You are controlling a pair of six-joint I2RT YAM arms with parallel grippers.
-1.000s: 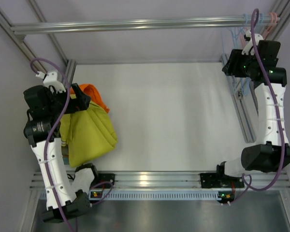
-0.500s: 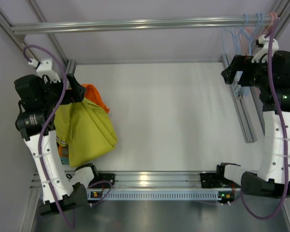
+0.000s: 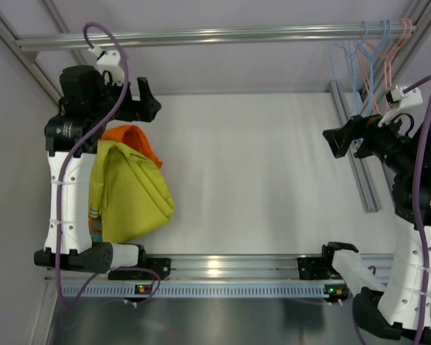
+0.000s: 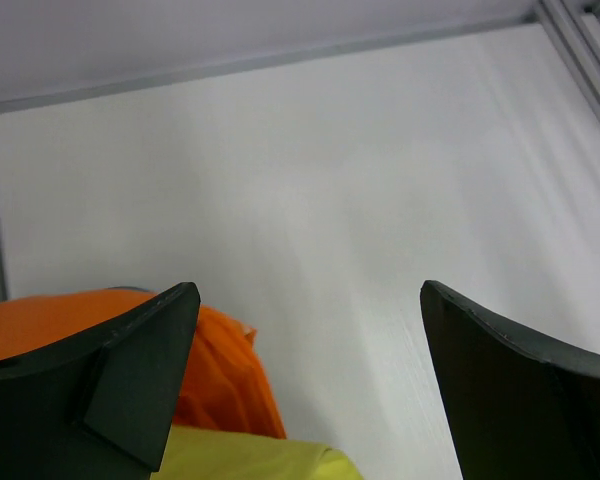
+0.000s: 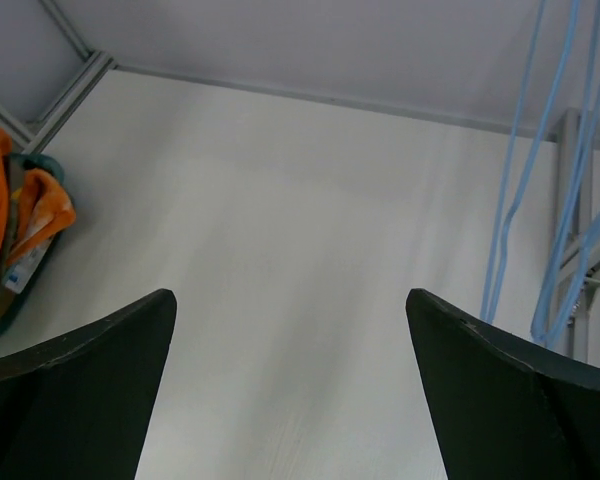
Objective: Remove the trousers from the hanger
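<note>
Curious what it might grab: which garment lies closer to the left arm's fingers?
The orange garment; the mustard-yellow trousers lie beyond it, farther away.

Bright, even, diffuse light fills all three views. The matte white table top (image 3: 258, 172) carries faint streaks of sheen and only soft shadows. Small glare patches mark the aluminium front rail (image 3: 223, 267). Wrist-view black fingertips (image 4: 130, 400) (image 5: 70, 400) look soft-edged, slightly out of focus.

Left arm (image 3: 66, 194), right arm (image 3: 414, 251): white shells, black joints, purple cables, green status lights.
</note>
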